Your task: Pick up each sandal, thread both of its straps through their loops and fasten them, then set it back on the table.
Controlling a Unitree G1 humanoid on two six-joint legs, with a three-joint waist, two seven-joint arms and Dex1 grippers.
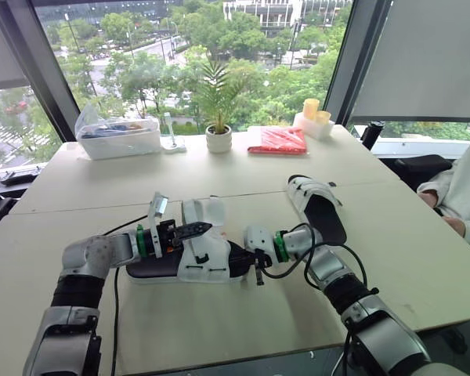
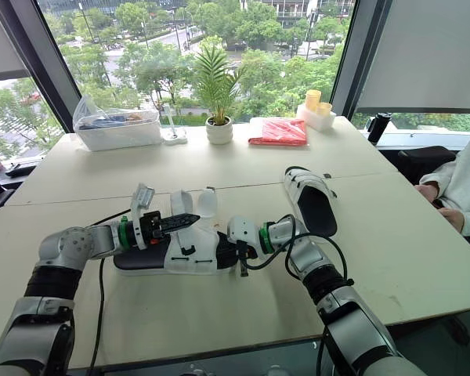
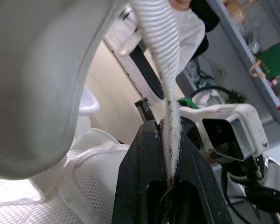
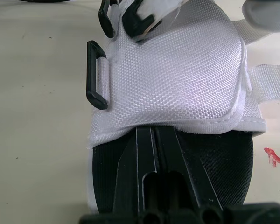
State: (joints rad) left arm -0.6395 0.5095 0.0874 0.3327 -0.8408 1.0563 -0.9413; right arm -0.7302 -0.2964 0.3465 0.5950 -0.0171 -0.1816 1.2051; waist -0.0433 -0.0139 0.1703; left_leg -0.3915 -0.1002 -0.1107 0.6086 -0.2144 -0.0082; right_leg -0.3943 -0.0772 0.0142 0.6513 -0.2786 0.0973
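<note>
Head view: the near sandal point(image 1: 204, 266) is seen lying on the table point(image 1: 78, 196) between both grippers, and the second sandal point(image 1: 323, 210) is set just beyond the right arm. Left wrist view: a white strap point(image 3: 164, 70) is pinched tight by the left gripper point(image 3: 168, 140). Right wrist view: the right gripper point(image 4: 155, 133) is laid on the black footbed point(image 4: 214, 168), fingers drawn together, tips tucked under the white upper point(image 4: 177, 79).
</note>
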